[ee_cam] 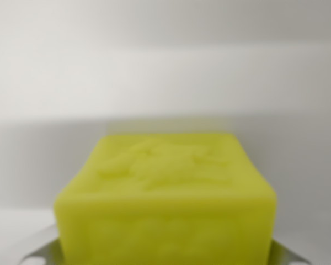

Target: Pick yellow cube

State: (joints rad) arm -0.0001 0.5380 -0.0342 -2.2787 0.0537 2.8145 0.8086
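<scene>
**Yellow cube close under my wrist, fingers flanking it**

Only the tips of my gripper (164,255) show, as two pale metallic slivers at the bottom edge of the wrist view. One finger (41,251) peeks out at the wrist view's left, the other at the wrist view's right, and each sits just beside a lower corner of the yellow cube (165,204). The cube lies between them. Whether my pads press its sides or merely stand next to them I cannot tell: the contact lines are hidden by the cube's own bulk and everything this near is soft with blur.

The cube fills the lower middle of the view, cut off by the bottom edge. Its front face looks toward the camera and its top face slopes away behind, narrowing toward the far edge. The top carries some raised relief, too blurred to read. The colour is a bright yellow with a greenish cast.

Beyond the cube there is only a plain background (165,72) in pale grey and white bands, with a darker grey band at the level of the cube's far edge and lighter areas low at both sides.
</scene>
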